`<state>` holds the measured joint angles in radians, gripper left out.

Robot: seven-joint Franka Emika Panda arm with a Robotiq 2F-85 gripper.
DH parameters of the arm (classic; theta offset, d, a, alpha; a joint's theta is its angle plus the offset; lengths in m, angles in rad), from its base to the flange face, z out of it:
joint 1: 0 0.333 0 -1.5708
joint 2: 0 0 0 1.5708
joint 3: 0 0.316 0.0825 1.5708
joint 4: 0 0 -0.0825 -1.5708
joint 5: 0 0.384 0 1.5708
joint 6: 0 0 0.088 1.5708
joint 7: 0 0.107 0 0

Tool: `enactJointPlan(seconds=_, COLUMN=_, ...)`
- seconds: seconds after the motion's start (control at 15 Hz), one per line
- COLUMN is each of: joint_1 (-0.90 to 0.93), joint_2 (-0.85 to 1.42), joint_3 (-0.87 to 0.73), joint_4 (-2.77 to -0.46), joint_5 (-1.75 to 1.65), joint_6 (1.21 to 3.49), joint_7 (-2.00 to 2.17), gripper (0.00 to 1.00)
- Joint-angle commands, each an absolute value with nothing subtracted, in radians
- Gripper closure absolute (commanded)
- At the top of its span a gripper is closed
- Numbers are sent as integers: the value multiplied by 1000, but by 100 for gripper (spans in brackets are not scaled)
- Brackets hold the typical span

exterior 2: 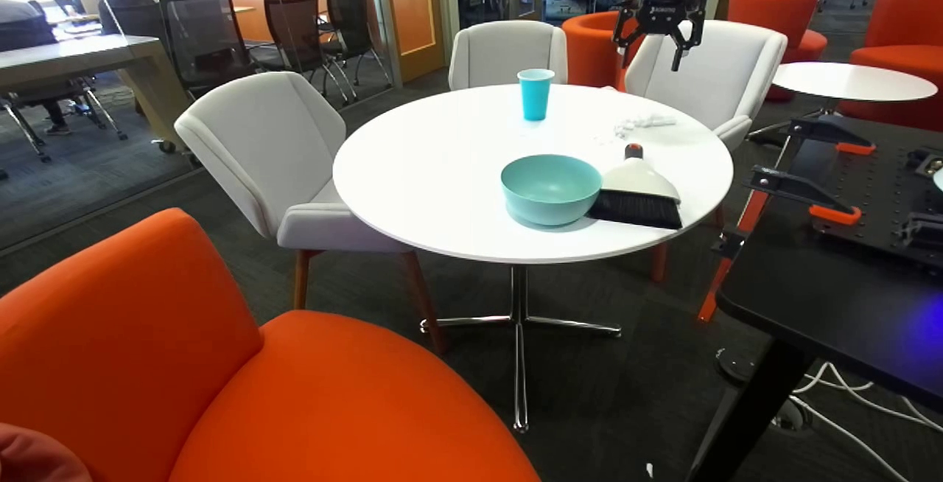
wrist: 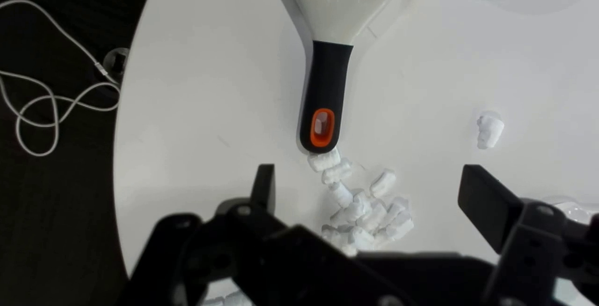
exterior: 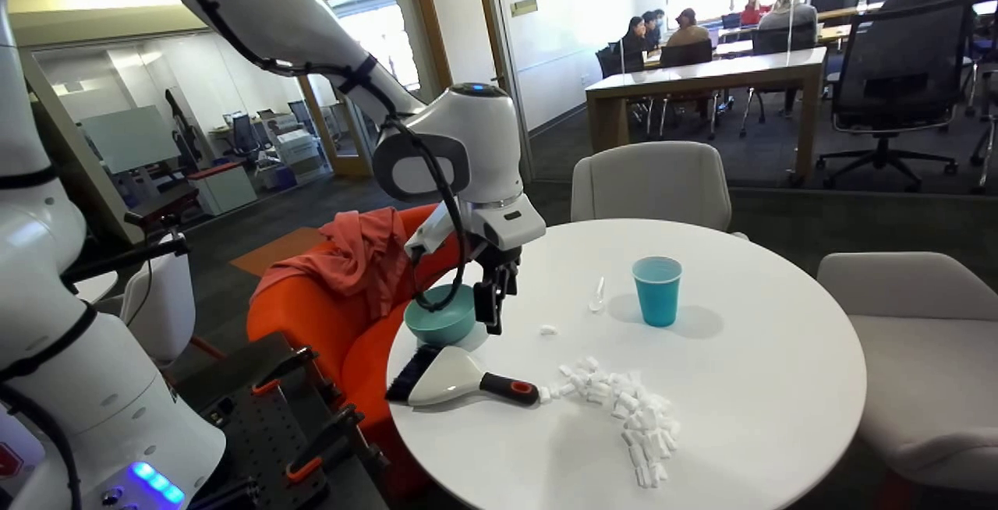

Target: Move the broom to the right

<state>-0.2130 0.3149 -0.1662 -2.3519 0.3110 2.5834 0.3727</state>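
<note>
Broom — bristles cropped from the wrist view — lies apart from the empty, wide-spread gripper.

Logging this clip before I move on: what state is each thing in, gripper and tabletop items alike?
Gripper: open, holding nothing, above the table
Broom: lying on the table, not gripped
Teal bowl: upright, nothing seen inside
Blue cup: upright; contents cannot be told
Clear spoon: lying on the table
White pieces: loose, mostly heaped in a curve, one lying apart
</note>
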Motion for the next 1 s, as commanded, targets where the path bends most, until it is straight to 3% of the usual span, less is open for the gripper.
enactJointPlan(seconds=0.0, joint_1=-225, joint_2=368, joint_3=-138, joint_4=-2346, joint_5=398, joint_6=2631, joint_7=295, gripper=0)
enactJointPlan(seconds=0.93, joint_1=-220, joint_2=636, joint_3=-91, joint_4=-2230, joint_5=426, joint_6=2642, joint_7=266, gripper=0)
